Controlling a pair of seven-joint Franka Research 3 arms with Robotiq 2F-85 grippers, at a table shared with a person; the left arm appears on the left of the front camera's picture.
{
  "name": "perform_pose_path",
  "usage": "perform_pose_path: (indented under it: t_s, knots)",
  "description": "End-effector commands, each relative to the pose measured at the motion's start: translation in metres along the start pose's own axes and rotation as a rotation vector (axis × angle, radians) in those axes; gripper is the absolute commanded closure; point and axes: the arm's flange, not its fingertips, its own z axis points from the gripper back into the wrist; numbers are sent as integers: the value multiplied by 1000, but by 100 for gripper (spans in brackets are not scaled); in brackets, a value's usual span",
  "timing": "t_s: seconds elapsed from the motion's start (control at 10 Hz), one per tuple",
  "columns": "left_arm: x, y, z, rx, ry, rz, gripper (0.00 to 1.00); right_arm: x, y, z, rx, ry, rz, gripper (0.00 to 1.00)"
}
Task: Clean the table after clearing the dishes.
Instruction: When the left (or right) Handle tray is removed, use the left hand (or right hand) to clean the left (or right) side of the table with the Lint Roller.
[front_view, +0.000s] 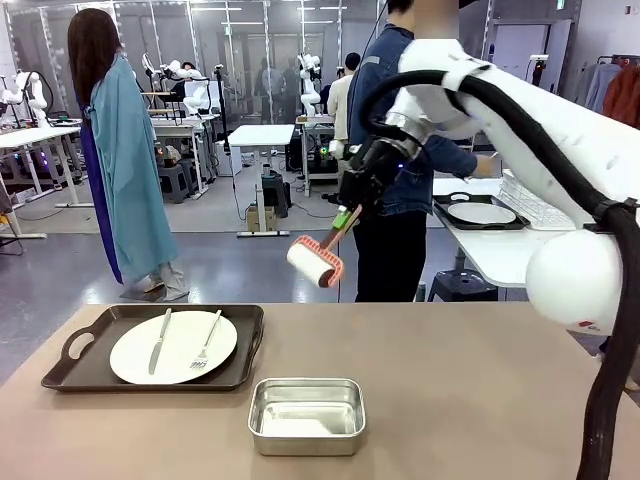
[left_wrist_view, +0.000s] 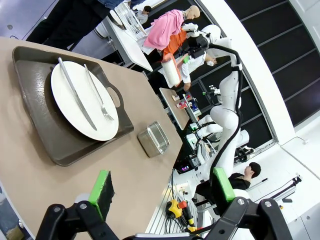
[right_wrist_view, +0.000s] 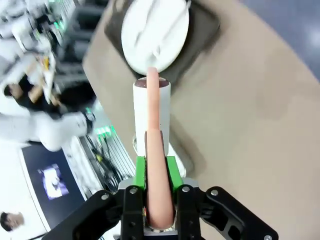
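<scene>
On the tan table (front_view: 480, 380) a dark tray (front_view: 140, 384) at the left holds a white plate (front_view: 173, 347) with a knife (front_view: 160, 340) and a fork (front_view: 207, 340). High over the table's far edge, my right gripper (front_view: 350, 205) is shut on the pink handle of a lint roller (front_view: 316, 262), whose white roll hangs down. In the right wrist view the right gripper (right_wrist_view: 155, 175) clamps that roller (right_wrist_view: 151, 112) over the table (right_wrist_view: 250, 100) and plate (right_wrist_view: 155, 32). My left gripper (left_wrist_view: 162, 185) is open and empty above the table (left_wrist_view: 30, 180), away from the plate (left_wrist_view: 82, 97).
A small steel pan (front_view: 306, 415) sits at the table's front middle. A person in a denim jacket (front_view: 385, 110) stands beyond the far edge, reaching to a white side table (front_view: 500, 250) with a second tray and plate (front_view: 482, 213) and a wire rack (front_view: 535, 205).
</scene>
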Motion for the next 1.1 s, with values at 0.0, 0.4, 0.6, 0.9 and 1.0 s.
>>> perform_pose_path:
  t_s: [0.0,0.4,0.6,0.9,1.0]
  knots:
    - [-2,-3,2,14,10,2,0,-257,-22,-107,49,-125,-3,100]
    - [-2,-3,2,14,10,2,0,-319,-52,-108,87,0,-233,100]
    - [-2,-3,2,14,10,2,0,-345,-63,-99,154,-115,-213,100]
    - [-2,-3,2,14,10,2,0,-370,-86,-71,132,-277,-365,100]
    - [-2,-3,2,14,10,2,0,-365,-92,-68,139,-272,-325,100]
